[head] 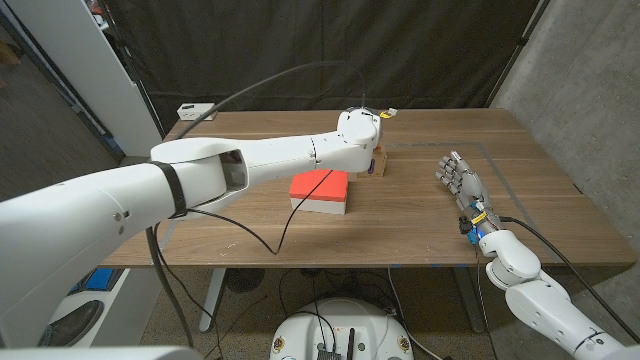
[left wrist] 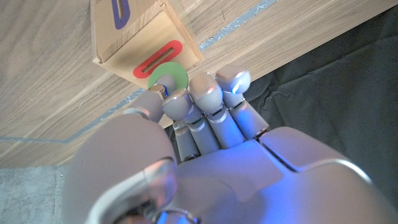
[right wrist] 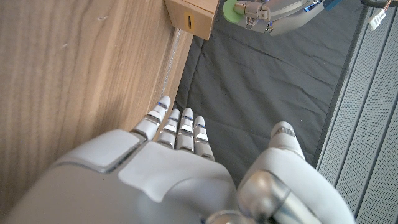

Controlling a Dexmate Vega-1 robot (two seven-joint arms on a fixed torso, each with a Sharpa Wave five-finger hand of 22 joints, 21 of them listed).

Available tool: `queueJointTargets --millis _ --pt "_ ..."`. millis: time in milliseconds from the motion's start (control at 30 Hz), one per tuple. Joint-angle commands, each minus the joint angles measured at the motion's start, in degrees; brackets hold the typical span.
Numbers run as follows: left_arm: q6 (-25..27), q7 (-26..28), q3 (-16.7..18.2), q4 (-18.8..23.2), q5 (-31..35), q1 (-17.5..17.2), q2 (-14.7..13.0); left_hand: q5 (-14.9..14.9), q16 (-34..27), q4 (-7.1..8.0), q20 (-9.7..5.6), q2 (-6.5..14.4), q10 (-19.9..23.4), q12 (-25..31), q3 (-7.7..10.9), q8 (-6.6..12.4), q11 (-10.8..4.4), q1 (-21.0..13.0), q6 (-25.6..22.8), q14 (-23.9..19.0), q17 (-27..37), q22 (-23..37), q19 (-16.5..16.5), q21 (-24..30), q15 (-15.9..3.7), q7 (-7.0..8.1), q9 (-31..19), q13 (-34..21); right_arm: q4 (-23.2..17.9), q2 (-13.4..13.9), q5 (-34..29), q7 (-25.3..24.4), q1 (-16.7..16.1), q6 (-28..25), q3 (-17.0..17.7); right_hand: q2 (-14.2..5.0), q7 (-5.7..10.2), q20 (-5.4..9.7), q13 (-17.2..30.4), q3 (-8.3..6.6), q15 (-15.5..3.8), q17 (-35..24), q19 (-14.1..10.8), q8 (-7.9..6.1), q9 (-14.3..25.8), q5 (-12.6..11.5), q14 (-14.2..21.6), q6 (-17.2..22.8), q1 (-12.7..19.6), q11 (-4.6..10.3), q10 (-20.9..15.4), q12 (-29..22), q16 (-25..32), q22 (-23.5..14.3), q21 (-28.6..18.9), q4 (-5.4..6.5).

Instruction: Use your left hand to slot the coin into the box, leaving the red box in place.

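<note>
Dark curtains are hanging behind the wooden table (head: 400, 230), where the right hand (head: 459, 180) is waiting nearest, fingers apart and holding nothing. Farther in, the red box (head: 320, 191) is sitting just beside the left arm. Beyond it, the left hand (left wrist: 186, 109) is pinching the green coin (left wrist: 169, 79) at the wooden box (left wrist: 146, 37), close to its red-rimmed slot (left wrist: 158, 59). Judged from here, the coin needs turning edge-on to the slot while the forearm is keeping off the red box.
</note>
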State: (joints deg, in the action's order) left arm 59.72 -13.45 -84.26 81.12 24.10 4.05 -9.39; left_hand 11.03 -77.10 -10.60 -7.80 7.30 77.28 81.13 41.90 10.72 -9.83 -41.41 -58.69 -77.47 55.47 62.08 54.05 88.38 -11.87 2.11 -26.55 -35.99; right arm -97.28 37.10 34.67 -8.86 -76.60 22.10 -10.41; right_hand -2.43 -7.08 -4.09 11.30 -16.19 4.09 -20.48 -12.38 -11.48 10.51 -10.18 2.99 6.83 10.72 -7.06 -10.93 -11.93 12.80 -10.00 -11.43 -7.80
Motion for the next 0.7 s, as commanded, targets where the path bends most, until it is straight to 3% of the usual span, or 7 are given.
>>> queueJointTargets --millis 33,700 --pt "-1.22 1.7 0.46 -1.01 0.13 -0.97 0.37 -0.05 -0.37 0.21 -4.33 -0.03 0.49 0.2 0.5 1.89 -0.12 -0.1 -7.55 -0.37 0.23 0.21 0.36 0.11 -0.19 -4.64 -4.92 -0.43 0.7 -0.32 0.36 0.27 0.41 0.51 -0.11 -0.51 -0.64 -0.09 0.28 -0.19 0.15 -0.09 -0.55 0.11 0.29 0.1 0.16 0.25 0.19 0.08 -0.33 0.14 0.15 -0.15 -0.02 -0.46" --pt "-2.04 2.45 1.4 -4.08 0.14 -1.88 2.32 -0.14 -0.4 0.42 -4.31 0.04 0.41 0.34 0.45 2.01 -0.16 0.48 -7.65 -0.29 0.22 0.27 0.55 0.31 -0.19 -4.19 -5.25 -0.95 1.61 -0.25 0.89 0.84 0.71 0.78 -0.11 -0.48 -0.6 -0.08 0.28 -0.17 0.0 -0.07 -0.58 0.11 0.29 0.1 0.24 0.25 0.16 0.11 -0.48 0.1 0.18 -0.15 -0.02 -0.45"
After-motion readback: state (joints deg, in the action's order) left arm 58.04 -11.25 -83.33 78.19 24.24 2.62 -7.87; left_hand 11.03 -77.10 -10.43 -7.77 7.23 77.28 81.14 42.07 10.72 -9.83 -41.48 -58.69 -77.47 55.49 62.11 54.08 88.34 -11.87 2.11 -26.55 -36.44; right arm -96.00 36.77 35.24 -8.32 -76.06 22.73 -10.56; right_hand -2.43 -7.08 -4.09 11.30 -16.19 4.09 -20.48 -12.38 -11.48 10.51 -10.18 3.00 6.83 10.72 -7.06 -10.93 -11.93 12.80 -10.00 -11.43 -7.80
